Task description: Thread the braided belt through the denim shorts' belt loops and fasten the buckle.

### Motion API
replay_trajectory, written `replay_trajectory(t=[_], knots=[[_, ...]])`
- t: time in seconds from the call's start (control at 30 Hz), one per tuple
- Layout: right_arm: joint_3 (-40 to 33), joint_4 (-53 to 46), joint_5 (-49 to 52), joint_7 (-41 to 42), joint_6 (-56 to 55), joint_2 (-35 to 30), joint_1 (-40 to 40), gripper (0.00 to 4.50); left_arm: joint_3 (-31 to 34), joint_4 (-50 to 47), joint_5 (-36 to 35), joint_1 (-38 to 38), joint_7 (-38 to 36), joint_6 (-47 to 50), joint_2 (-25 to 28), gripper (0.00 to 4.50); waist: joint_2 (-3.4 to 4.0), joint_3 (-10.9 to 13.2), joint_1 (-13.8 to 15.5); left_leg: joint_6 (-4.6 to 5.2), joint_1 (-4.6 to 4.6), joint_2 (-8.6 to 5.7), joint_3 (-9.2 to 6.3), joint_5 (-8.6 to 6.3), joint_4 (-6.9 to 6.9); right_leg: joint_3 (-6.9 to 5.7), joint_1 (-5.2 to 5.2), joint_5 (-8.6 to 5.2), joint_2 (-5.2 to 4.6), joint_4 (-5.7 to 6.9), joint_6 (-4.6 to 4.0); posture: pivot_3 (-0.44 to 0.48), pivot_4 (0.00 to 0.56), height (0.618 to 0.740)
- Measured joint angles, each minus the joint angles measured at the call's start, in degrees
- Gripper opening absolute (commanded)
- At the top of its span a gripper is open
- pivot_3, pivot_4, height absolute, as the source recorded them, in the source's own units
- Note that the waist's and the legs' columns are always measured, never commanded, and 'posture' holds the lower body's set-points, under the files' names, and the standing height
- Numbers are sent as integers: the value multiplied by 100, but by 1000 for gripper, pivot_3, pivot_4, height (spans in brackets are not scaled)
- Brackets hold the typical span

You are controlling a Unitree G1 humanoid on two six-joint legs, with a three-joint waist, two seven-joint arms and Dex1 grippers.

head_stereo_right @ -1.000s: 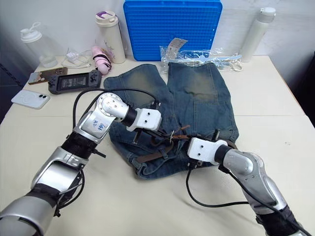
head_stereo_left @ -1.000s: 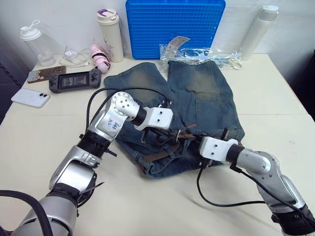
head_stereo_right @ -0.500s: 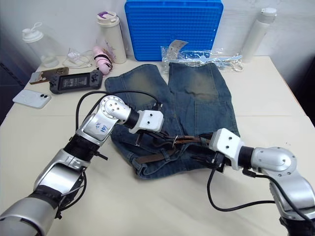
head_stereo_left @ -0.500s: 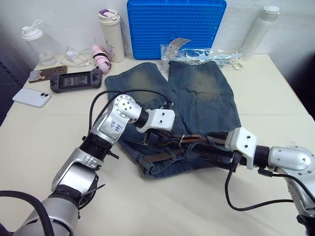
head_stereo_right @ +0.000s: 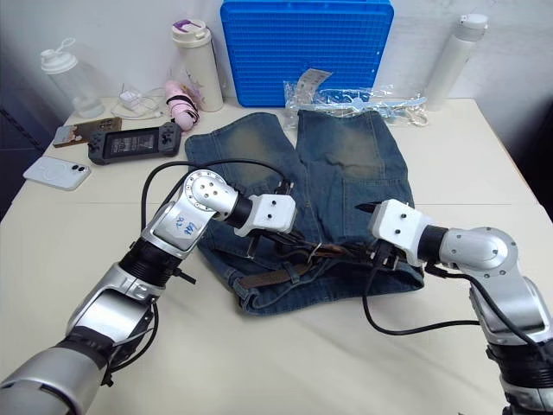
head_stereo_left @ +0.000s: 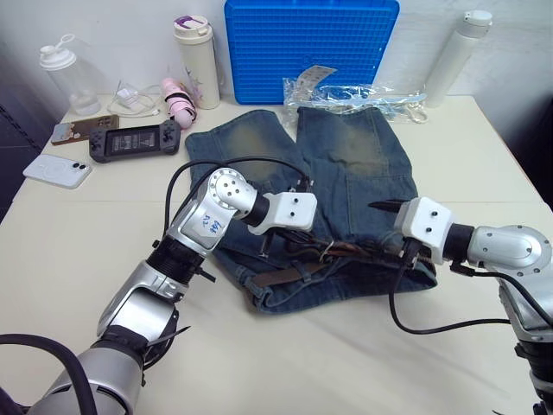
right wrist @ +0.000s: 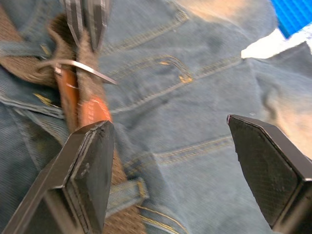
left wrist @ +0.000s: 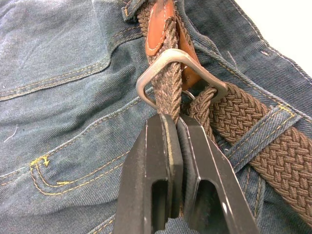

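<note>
Denim shorts (head_stereo_left: 346, 173): they lay flat in the middle of the head view, legs toward the top of the frame, waistband toward the lower edge.
Braided belt (left wrist: 253, 131): it ran along the waistband, in the lower middle of the head view, and passed under at least one belt loop (left wrist: 273, 119).
Buckle (left wrist: 178, 73): the silver frame lay on the denim in the upper middle of the left wrist view, with a strand of the belt going through it.
Left gripper (left wrist: 173, 146): its two black fingers were pressed together on the braided belt, just below the buckle.
Right gripper (right wrist: 170, 161): its fingers stood wide apart and held nothing; it hung over the shorts near the right end of the waistband.
Done: the belt seemed mostly threaded, and its end was already in the buckle frame.
Left: probably to pull the strap tight and set the prong; whether the prong already sat in the braid could not be told.
</note>
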Motion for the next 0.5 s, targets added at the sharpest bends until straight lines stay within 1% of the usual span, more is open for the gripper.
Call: replay_trajectory(t=[0.17, 0.5], knots=[[44, -15, 317, 99, 58, 77, 33, 3931, -12, -5, 0, 5, 24, 42, -4, 0, 0, 0, 2, 0, 0, 0, -1, 0, 1, 1, 0, 0, 0, 0, 0, 0, 150, 693], [114, -278, 213, 27, 265, -86, 74, 3931, -41, -2, 0, 5, 77, 21, -11, 0, 0, 0, 1, 0, 0, 0, -1, 0, 1, 1, 0, 0, 0, 0, 0, 0, 150, 693]])
